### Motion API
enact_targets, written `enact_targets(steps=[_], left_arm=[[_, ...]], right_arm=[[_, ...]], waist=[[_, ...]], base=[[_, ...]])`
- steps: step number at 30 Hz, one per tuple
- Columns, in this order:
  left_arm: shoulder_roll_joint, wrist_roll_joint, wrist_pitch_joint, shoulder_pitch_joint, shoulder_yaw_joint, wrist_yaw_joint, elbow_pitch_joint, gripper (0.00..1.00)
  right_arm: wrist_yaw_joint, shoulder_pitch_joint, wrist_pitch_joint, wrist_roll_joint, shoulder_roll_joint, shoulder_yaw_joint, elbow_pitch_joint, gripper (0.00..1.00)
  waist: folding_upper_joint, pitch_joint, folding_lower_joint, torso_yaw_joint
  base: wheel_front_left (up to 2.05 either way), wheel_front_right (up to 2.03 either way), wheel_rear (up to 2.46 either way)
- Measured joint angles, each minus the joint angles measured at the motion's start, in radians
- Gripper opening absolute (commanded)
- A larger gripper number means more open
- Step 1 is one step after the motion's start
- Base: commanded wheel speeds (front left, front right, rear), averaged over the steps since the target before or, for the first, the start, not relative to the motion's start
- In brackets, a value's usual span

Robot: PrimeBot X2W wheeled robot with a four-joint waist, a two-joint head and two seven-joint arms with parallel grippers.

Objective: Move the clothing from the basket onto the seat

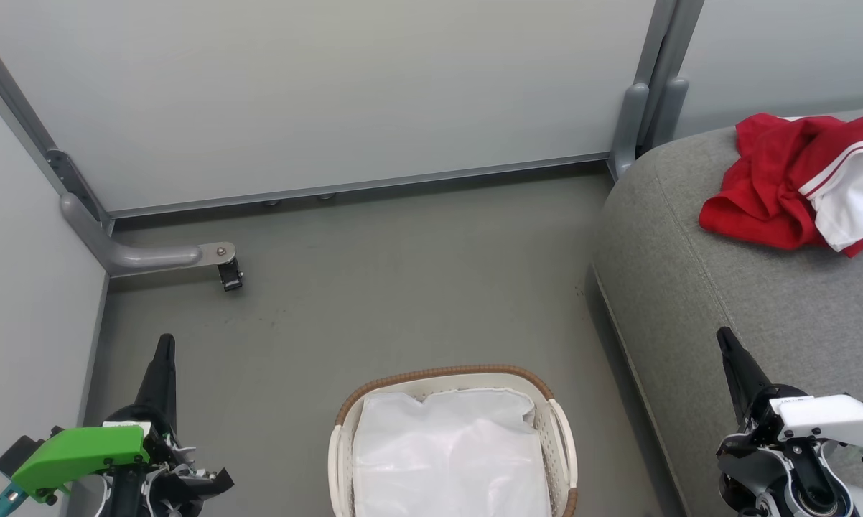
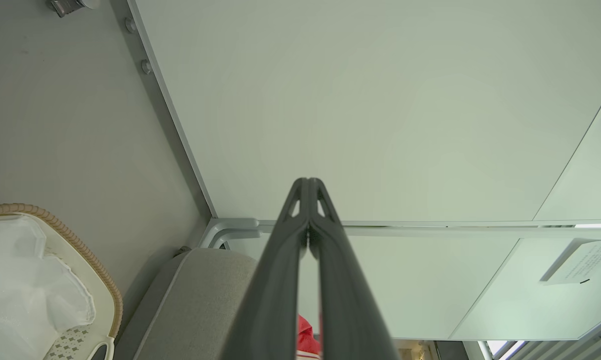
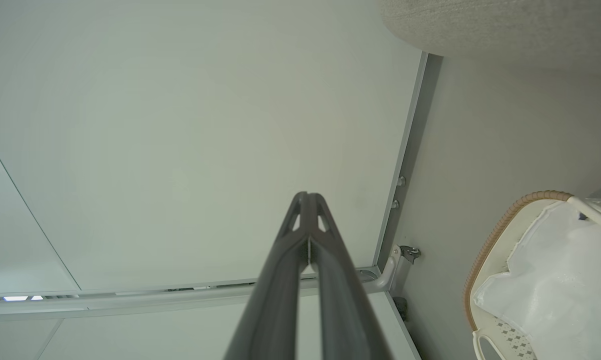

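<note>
The red clothing [image 1: 798,183] with white panels and striped trim lies bunched on the grey seat [image 1: 747,287] at the right. A sliver of that red fabric [image 2: 305,340] peeks between my left fingers in the left wrist view. On the floor at bottom centre stands the white basket [image 1: 349,420] with its brown woven rim, showing just its white cloth liner [image 1: 449,459]. My left gripper [image 1: 164,345] is shut and empty at the lower left, well left of the basket. My right gripper [image 1: 724,337] is shut and empty over the seat's front part.
Pale partition panels [image 1: 316,93] with grey metal frames close the back and left. A grey bracket foot [image 1: 166,255] with a small black caster juts onto the grey floor [image 1: 403,287] at the left. The seat's rounded edge stands close to the basket's right side.
</note>
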State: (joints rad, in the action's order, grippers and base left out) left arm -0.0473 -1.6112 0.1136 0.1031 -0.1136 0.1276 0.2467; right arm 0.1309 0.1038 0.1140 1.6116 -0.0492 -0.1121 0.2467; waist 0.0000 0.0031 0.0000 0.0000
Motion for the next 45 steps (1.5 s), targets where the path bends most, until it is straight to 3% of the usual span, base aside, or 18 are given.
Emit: enact_targets(steps=[45], left_arm=[[0.000, 0.000, 0.000, 0.000, 0.000, 0.001, -0.001, 0.00]], right_arm=[[0.000, 0.000, 0.000, 0.000, 0.000, -0.002, -0.001, 0.00]], waist=[[0.0000, 0.000, 0.0000, 0.000]], base=[[0.00, 0.00, 0.00]])
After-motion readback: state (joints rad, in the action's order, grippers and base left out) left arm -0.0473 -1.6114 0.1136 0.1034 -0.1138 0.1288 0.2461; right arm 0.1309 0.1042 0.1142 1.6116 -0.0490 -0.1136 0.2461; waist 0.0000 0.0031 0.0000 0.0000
